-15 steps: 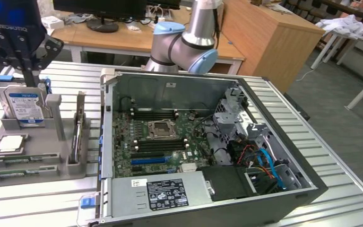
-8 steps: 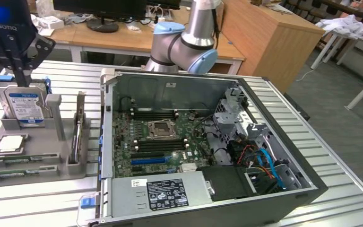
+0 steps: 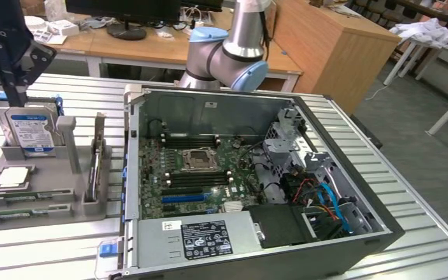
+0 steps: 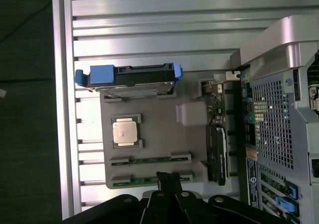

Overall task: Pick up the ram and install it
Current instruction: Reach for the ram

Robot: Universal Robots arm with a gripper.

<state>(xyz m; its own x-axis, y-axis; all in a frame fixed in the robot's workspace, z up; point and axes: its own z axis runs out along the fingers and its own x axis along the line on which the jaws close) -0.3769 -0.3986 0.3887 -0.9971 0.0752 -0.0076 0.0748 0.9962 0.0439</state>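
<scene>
Hovering high over the worktop (image 3: 76,87), the claw (image 3: 11,87) hangs above the ram end of the gray holder (image 4: 159,129), fingers pressed together and pinching nothing that I can see. The ram (image 3: 23,199) stands on its long edge in a cradle of that holder, on the far side of the CPU (image 3: 12,177) from the drive. A second green stick (image 3: 18,214) stands just beside it at the holder's edge. Both are well apart from the open case (image 3: 208,105) and its board (image 3: 170,175). In the wrist view the fingertips line up roughly over the outer stick (which of the two is meant I cannot tell). The step in hand looks like the approach to the pick. To do it well, the fingers should probably be spread before any descent, centred on the middle of one stick only and squared to its long edges. The descent should be straight, so the tips clear the CPU, the neighbouring stick and the cradle ends. A thin board like this likely tolerates little twist, so a light, level pinch on the edges rather than the chips seems wise.
</scene>
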